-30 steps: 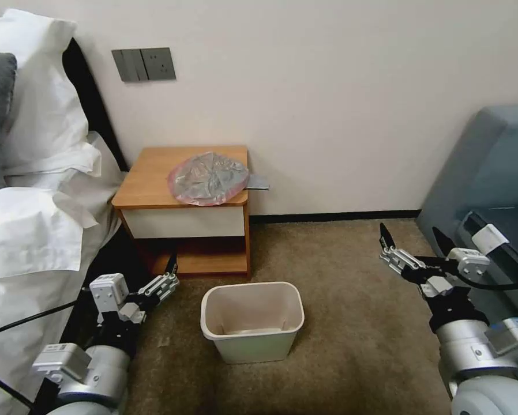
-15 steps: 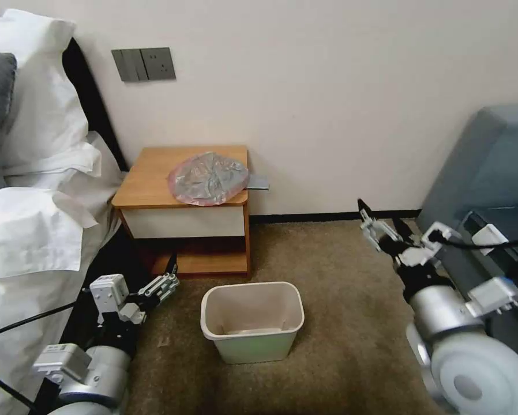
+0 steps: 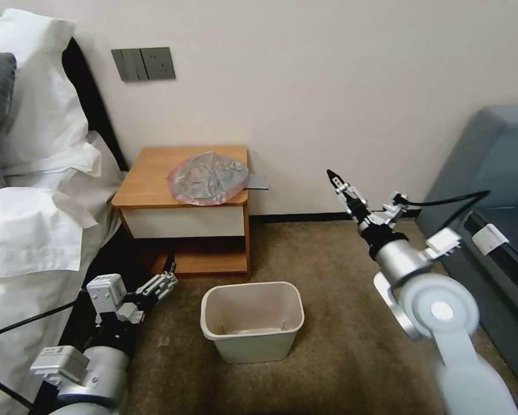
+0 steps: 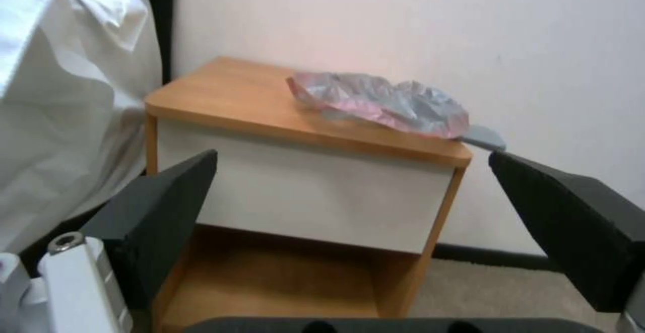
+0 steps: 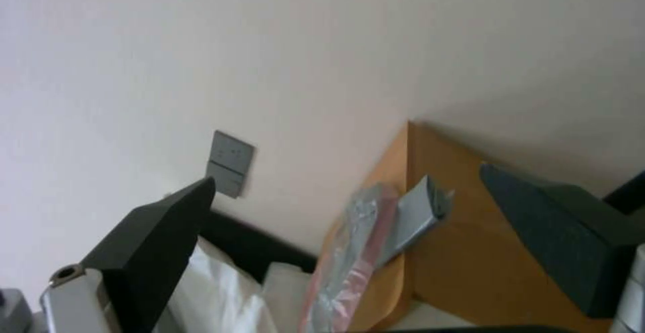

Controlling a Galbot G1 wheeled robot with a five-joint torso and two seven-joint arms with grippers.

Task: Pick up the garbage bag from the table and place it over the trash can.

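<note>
Grey crinkled bag (image 3: 209,177), pink-edged, is lying on the counter (image 3: 149,178), overhanging its right edge. Right gripper (image 3: 341,187), fingers apart, is pointing toward it from well apart; best pinching a raised fold. Bin (image 3: 252,320) is standing empty on the carpet. Left gripper (image 3: 165,278) is sitting low, fingers apart.

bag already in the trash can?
No, the garbage bag lies crumpled on the table; the trash can on the carpet holds no bag.
</note>
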